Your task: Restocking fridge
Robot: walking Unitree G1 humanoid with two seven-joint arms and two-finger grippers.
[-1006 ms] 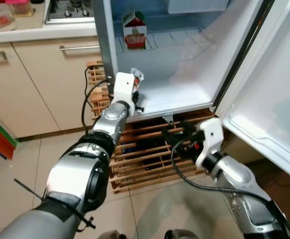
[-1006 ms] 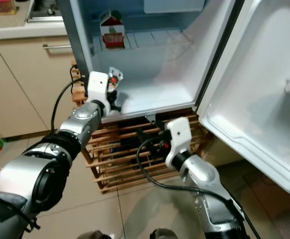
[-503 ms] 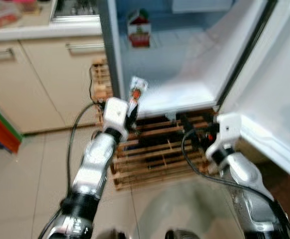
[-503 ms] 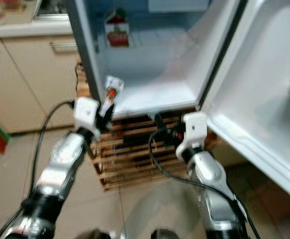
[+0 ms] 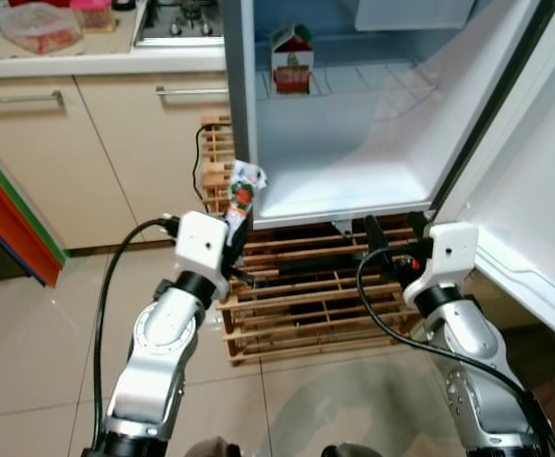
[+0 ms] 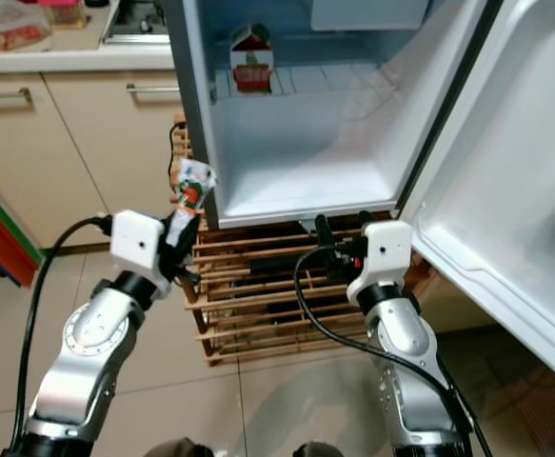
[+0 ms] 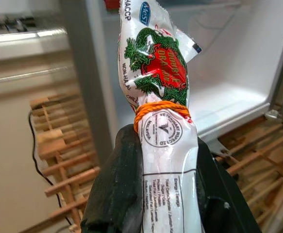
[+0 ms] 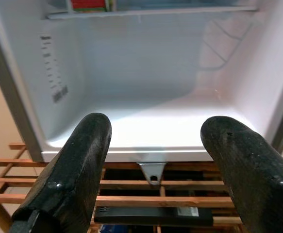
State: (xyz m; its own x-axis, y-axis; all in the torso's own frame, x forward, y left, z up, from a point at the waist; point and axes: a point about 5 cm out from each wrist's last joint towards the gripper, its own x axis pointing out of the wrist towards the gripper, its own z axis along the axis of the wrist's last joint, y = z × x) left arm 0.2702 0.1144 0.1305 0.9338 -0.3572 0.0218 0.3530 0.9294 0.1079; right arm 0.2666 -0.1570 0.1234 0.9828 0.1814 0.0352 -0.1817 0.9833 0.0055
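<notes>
A home kitchen, shown by beige base cabinets (image 5: 115,143) with metal bar handles, a pale countertop (image 5: 77,62) fitted with a gas hob (image 5: 177,21), an open white fridge (image 5: 353,143), a wooden slatted crate (image 5: 296,295), a tiled floor (image 5: 29,362)

Both arms are silver metal with rounded, segmented joints, and a black ring marks the seam below each wrist. Each wrist carries a boxy white housing, from which a black cable loops out and runs back along the forearm. The left gripper (image 7: 156,204) and the right gripper (image 8: 153,170) each have two long, thick black fingers with a matte, slightly rough surface.
</notes>
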